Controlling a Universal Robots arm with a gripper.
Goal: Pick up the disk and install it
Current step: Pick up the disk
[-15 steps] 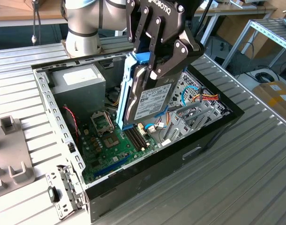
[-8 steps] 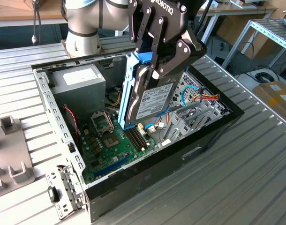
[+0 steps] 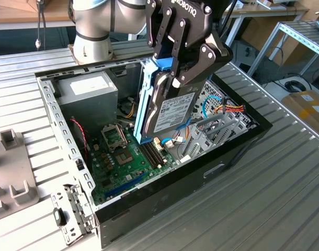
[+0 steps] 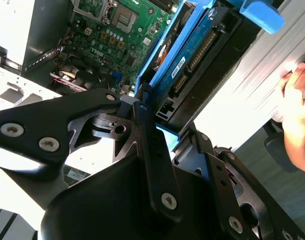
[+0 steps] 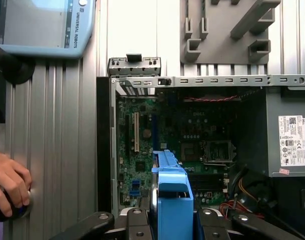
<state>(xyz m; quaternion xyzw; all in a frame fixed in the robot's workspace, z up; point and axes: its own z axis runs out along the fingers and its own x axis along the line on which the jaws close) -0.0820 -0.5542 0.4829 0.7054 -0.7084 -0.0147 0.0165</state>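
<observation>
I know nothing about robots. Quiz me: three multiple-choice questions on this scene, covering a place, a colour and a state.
1. Where is the disk? A) held over the open computer case B) lying flat beside it C) lying under it
2. What colour is the disk's frame? A) red B) light blue C) yellow
3. The gripper is: A) open, empty B) shut, empty C) shut on the disk
Answers: 1A, it hangs over the motherboard; 2B, blue edging shows; 3C, it clamps the disk's top.
</observation>
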